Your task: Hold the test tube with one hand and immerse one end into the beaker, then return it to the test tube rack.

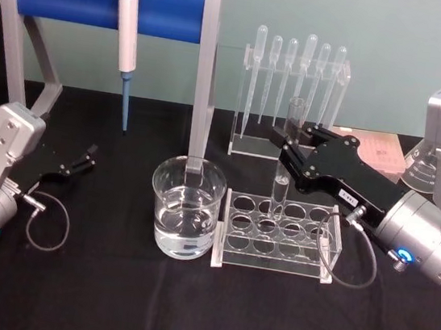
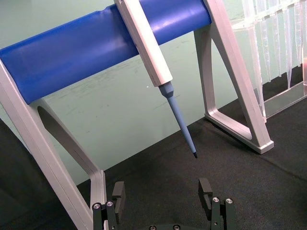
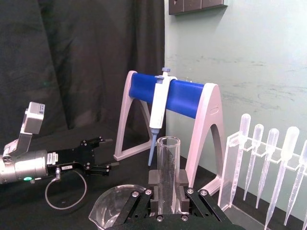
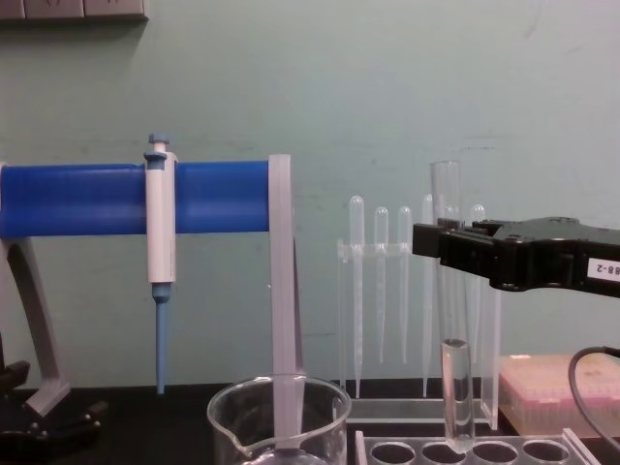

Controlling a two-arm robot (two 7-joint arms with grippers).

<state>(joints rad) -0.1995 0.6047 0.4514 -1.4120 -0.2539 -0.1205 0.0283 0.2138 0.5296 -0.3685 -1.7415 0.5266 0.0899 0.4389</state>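
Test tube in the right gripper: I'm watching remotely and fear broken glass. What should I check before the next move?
1. Grip: black right gripper shut on the upper part of the clear glass test tube: ok.
2. Tube upright: ok.
3. Tube's rounded end clear of the holes in the clear acrylic rack: cannot tell; it sits at hole level.
4. Target: wide clear glass beaker, holding water, upright beside the rack on its left: ok.
5. Other arm: left gripper open, apart from the beaker: ok.

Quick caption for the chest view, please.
Right claw holds the test tube upright at the rack, beaker to its left.
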